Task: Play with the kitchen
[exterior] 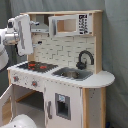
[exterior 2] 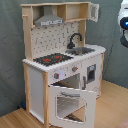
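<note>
The kitchen (exterior 2: 65,65) stands upright on the wooden floor (exterior 2: 112,107) before a grey backdrop, long axis vertical, front facing the camera in both exterior views. Its oven door (exterior 2: 71,102), below the stovetop (exterior 2: 53,58), hangs open and tilted outward; the cupboard door beside it is shut. The arm (exterior: 17,35) hovers beside the hood (exterior 2: 49,21), well apart from the sink (exterior: 73,73). Gripper state: fully open, empty. Judgement: play is barely begun; controls, faucet (exterior: 85,59) and doors remain.

White arm (exterior: 17,35) raised high, wrist bent
</note>
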Controlling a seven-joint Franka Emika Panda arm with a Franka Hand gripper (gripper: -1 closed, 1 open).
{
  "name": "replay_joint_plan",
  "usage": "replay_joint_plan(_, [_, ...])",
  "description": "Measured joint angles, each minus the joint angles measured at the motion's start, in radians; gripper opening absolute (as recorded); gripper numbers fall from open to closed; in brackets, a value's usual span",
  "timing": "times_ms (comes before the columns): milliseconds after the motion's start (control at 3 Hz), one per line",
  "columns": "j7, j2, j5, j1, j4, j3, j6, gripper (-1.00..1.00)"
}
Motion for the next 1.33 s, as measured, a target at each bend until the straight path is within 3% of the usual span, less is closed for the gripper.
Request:
replay_joint_plan(333, [0.029, 0.003, 0.000, -0.010, -0.049, -0.031, 0.077, 1.00])
replay_joint_plan(667, [0.034, 0.003, 0.000, -0.013, -0.055, -0.032, 0.089, -1.00])
replay_joint_plan(1333, [0.060, 0.026, 0.000, -0.121, -0.085, -0.061, 0.248, -1.00])
